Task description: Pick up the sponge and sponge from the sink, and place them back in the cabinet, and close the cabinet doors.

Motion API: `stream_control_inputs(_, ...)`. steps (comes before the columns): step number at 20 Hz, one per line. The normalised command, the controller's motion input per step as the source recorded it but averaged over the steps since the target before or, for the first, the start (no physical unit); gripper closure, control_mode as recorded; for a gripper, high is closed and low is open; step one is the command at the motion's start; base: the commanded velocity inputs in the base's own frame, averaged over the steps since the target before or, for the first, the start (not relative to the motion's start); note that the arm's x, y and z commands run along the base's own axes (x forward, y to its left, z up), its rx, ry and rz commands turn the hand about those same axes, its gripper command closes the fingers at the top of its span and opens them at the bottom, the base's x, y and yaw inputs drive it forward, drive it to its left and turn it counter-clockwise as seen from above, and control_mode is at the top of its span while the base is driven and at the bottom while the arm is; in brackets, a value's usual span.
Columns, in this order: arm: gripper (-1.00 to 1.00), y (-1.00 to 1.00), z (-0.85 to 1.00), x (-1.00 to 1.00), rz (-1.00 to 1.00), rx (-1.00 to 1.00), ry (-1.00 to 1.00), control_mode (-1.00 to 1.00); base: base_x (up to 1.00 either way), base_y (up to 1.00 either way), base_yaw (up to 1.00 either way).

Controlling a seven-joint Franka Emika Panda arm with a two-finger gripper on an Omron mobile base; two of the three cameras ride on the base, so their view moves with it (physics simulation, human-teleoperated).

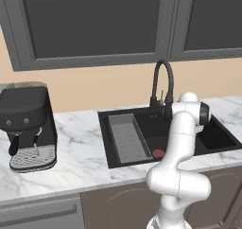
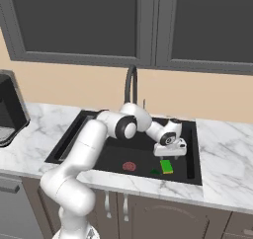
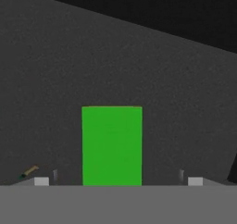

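The green sponge point(image 3: 112, 146) lies flat on the black sink point(image 2: 191, 149) floor, directly below my gripper point(image 2: 170, 156), between my spread fingers, not touching them. Beside it lies a second sponge point(image 2: 155, 172), and farther off the red drain disc point(image 2: 129, 166).

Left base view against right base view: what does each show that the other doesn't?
Left base view alone: a coffee machine whole on the counter and the grey ribbed tray in the sink. Right base view alone: a green sponge on the sink floor, with the open gripper just above it. Both: the sink, the black faucet, the red drain disc, the marble counter.
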Motion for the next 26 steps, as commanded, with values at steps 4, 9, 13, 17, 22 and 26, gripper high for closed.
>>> stream_control_inputs(4,-1.00,0.00,-0.18,0.05,0.00,0.00,0.00,-1.00,0.00,0.00,0.00)
stream_control_inputs(9,-1.00,0.00,-0.12,0.02,0.00,0.00,0.01,-1.00,0.00,0.00,0.00)
stream_control_inputs(13,-1.00,0.00,-0.08,0.00,0.00,0.00,0.02,-1.00,0.00,0.00,0.00)
stream_control_inputs(17,-1.00,0.00,-0.01,0.00,0.00,0.00,0.04,-1.00,0.00,0.00,0.00)
stream_control_inputs(22,-1.00,0.00,0.00,0.00,0.00,0.00,0.06,-1.00,0.00,0.00,0.00)
stream_control_inputs(26,-1.00,0.00,0.00,0.00,0.00,0.00,0.06,-1.00,0.00,0.00,0.00)
